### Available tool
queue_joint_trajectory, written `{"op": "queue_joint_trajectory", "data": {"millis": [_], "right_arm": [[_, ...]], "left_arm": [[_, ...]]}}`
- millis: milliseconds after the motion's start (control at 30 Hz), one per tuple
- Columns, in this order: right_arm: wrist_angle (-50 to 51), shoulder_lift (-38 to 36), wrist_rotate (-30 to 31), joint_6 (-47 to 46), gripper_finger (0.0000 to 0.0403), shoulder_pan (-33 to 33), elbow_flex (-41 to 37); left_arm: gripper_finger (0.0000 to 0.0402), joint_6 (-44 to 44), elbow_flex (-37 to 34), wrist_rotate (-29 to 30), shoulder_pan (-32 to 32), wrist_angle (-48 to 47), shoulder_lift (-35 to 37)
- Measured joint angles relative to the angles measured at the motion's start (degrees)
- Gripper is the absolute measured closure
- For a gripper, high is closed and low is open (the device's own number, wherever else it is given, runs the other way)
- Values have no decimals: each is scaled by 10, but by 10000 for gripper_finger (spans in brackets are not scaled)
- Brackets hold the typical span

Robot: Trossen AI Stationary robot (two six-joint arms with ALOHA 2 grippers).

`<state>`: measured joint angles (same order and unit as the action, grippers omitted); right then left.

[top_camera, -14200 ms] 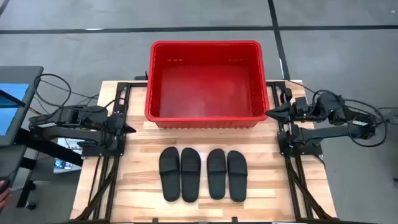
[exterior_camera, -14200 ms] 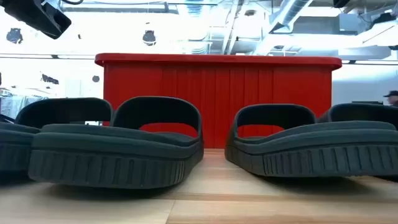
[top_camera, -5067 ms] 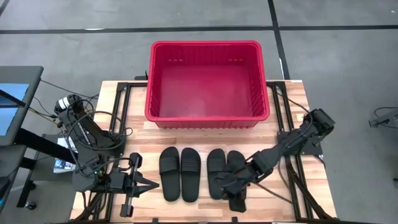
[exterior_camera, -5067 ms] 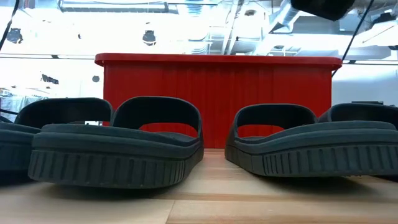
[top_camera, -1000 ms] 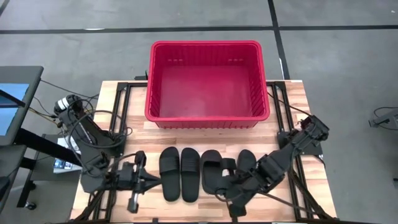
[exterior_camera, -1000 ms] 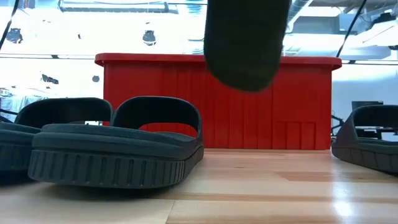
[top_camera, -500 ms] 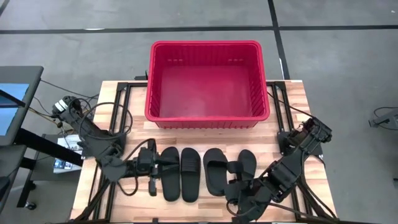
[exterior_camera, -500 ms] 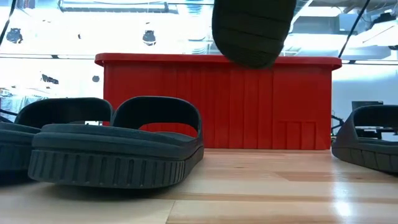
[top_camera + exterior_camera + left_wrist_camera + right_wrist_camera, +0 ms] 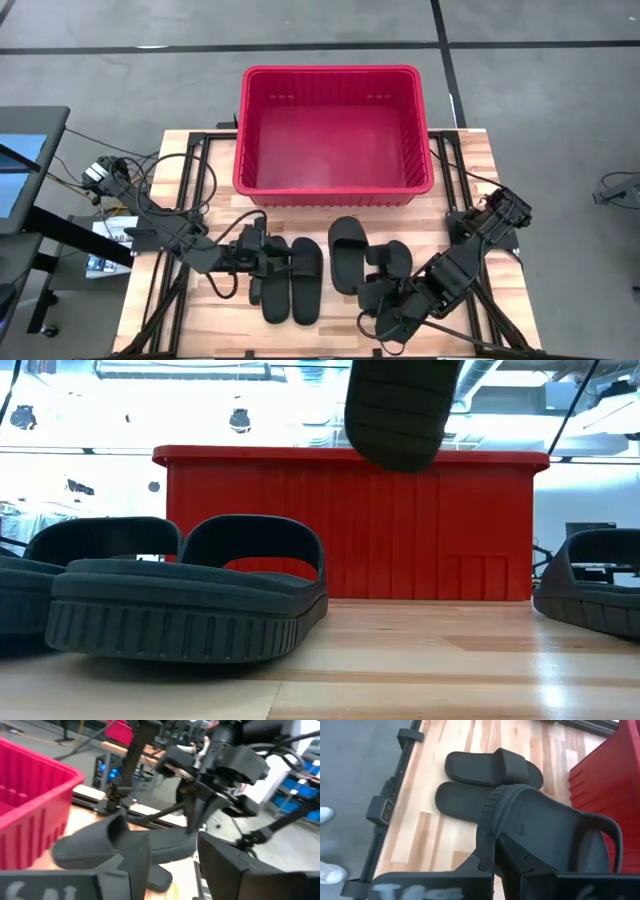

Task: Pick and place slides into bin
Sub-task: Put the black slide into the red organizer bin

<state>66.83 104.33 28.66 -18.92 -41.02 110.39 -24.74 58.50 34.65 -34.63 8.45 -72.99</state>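
The red bin (image 9: 338, 72) stands at the table's far middle. Two black slides (image 9: 272, 290) (image 9: 306, 282) lie side by side on their soles at the near left. My left gripper (image 9: 266, 252) hovers open over the far end of the leftmost one; whether it touches it, I cannot tell. My right gripper (image 9: 372, 272) is shut on a third slide (image 9: 349, 252), which hangs in the air near the bin's front wall and shows high in the low view (image 9: 400, 410). Another slide (image 9: 393, 260) lies partly under the right arm. My right gripper pinches the sole's rim (image 9: 489, 847) between its two fingers, at the end away from the strap (image 9: 600, 835). The fingers slant down from the table's near right. The slide is lifted clear of the table, footbed toward the wrist camera, strap end pointing at the bin (image 9: 615, 765).
Black arm frames (image 9: 185, 200) (image 9: 465, 215) run along both sides of the wooden table. A screen (image 9: 25, 160) and cables sit beyond the left edge. Bare wood shows between the slides and the table's near edge.
My left gripper has swung from the near left toward the far right, ending over the leftmost slide's far end. My right gripper has carried its slide up and toward the bin; the slide now hangs farther from the near edge and higher in the low view.
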Motion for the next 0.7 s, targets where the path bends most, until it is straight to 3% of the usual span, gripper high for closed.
{"op": "queue_joint_trajectory", "data": {"millis": [200, 467, 700], "right_arm": [[0, 0, 18, 29, 402, 8, 0], [11, 0, 36, 69, 403, 11, 0], [80, 9, 70, 74, 403, 20, 2]], "left_arm": [[237, -1, 40, -21, 6, -38, 0], [236, 14, 207, -1, 11, -343, -16], [236, 13, 323, -15, 41, -441, -42]]}}
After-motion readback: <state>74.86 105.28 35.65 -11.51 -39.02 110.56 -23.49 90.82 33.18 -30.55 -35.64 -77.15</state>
